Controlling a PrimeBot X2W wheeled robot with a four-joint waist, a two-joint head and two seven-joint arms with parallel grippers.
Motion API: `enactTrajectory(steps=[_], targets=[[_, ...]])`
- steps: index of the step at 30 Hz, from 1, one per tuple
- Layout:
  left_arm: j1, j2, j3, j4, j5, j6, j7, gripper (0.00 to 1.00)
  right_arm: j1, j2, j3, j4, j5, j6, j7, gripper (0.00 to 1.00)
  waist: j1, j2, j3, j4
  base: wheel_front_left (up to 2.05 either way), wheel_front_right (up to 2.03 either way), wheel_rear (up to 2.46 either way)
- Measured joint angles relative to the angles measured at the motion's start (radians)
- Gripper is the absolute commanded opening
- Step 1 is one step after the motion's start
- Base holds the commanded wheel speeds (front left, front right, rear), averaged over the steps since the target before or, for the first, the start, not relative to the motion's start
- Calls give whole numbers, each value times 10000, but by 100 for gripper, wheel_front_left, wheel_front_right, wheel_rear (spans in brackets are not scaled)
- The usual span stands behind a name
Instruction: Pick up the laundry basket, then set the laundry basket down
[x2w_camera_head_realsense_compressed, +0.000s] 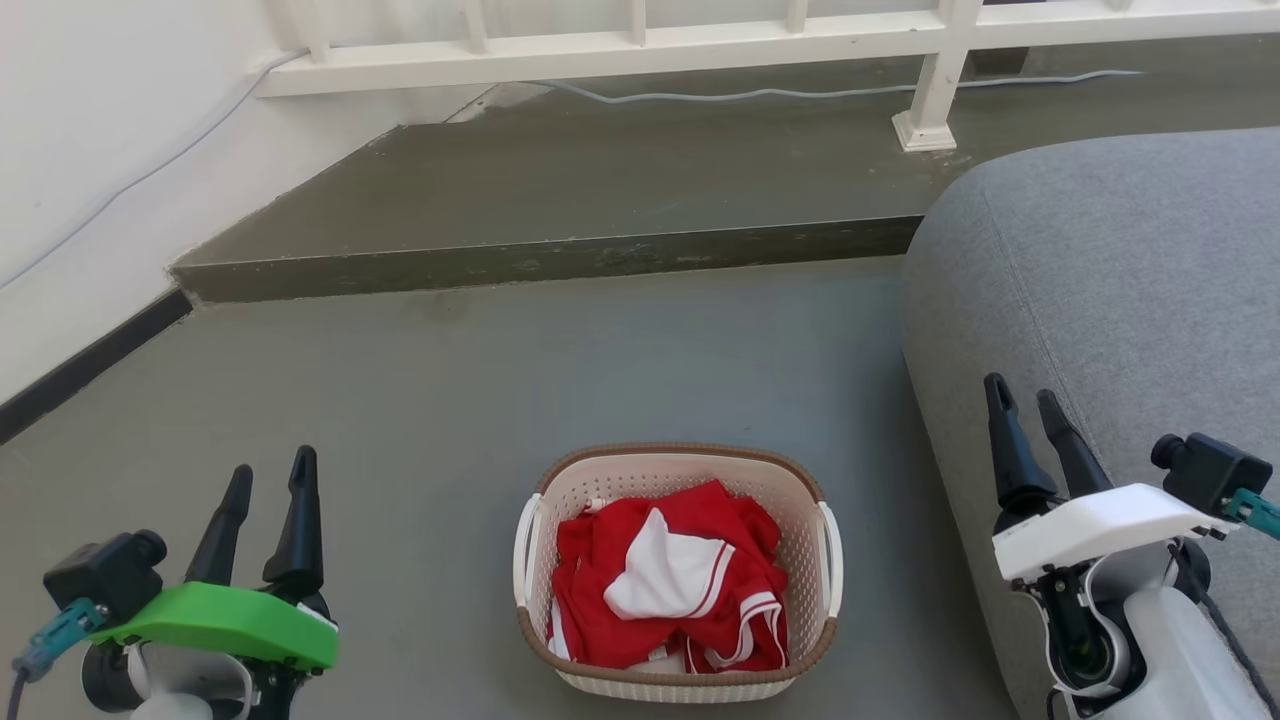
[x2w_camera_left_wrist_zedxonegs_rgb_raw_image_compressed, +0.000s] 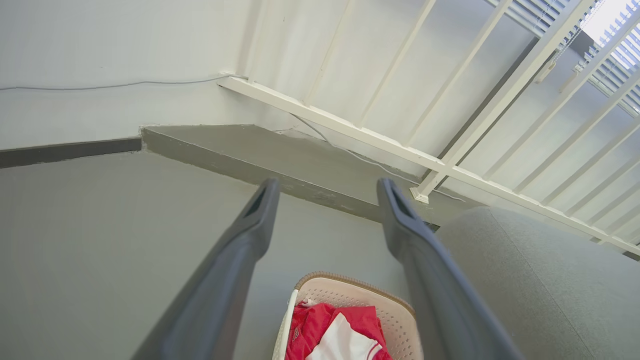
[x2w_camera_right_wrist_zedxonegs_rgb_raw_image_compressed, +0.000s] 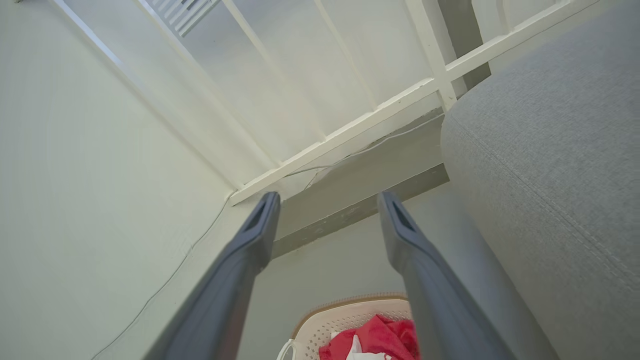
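The laundry basket (x2w_camera_head_realsense_compressed: 680, 470) is cream-white and perforated, with a brown rim and white side handles. It stands on the grey floor at the bottom centre of the head view, holding red and white clothes (x2w_camera_head_realsense_compressed: 672, 575). My left gripper (x2w_camera_head_realsense_compressed: 270, 478) hovers open well to the basket's left, touching nothing. My right gripper (x2w_camera_head_realsense_compressed: 1025, 398) is open to its right, in front of the grey sofa. The left wrist view looks past my left gripper (x2w_camera_left_wrist_zedxonegs_rgb_raw_image_compressed: 325, 192) down at the laundry basket (x2w_camera_left_wrist_zedxonegs_rgb_raw_image_compressed: 360, 295); the right wrist view shows the laundry basket (x2w_camera_right_wrist_zedxonegs_rgb_raw_image_compressed: 345, 312) at its bottom edge.
A grey sofa (x2w_camera_head_realsense_compressed: 1120, 290) fills the right side, close to the basket. A raised concrete step (x2w_camera_head_realsense_compressed: 540, 262) crosses the floor beyond it, with a white railing (x2w_camera_head_realsense_compressed: 640, 50) and a cable (x2w_camera_head_realsense_compressed: 760, 95) behind. A white wall (x2w_camera_head_realsense_compressed: 90, 180) stands on the left.
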Motion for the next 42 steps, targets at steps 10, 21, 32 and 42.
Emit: enactTrajectory(steps=[10, 21, 32, 42], targets=[[0, -130, -121, -35, 1323, -2, -332, 100, -118, 4, 249, -13, -1404, -211, -349, 100, 0, 0, 8, -19, 0, 0, 0], [-20, -251, -230, -238, 2706, -35, -717, 100, -191, 0, 537, -19, -2980, -303, -702, 100, 0, 0, 17, -38, 0, 0, 0], [-35, -261, -297, -295, 3728, -63, -982, 100, -325, 12, 660, -77, -4000, -384, -995, 100, 0, 0, 14, -59, 0, 0, 0], [-39, -309, -249, -290, 3781, -144, -982, 100, -325, 96, 569, -75, -4015, -372, -995, 100, 0, 0, 6, -66, 0, 0, 0]])
